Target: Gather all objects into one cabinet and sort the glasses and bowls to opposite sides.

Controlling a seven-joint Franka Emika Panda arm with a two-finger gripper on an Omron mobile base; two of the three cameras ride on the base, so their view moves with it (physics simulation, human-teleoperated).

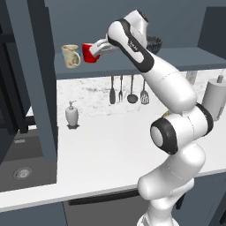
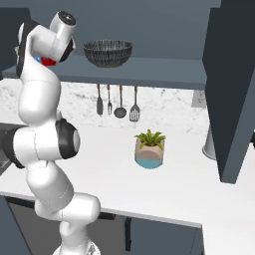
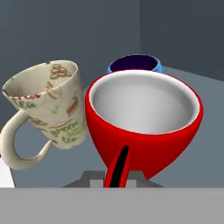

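Claw (image 1: 98,49) grips the red cup (image 1: 89,53) closed on its handle, so it should lower gently, clear of the beige mug (image 1: 70,55) close alongside.

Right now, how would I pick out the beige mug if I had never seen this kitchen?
Find the long shelf of the dark slate-blue cabinet above the white counter. At its left end stand two small vessels side by side. The beige mug is the outer, leftmost one, with a faint printed pattern, unlike the glossy red cup beside it at the claw.
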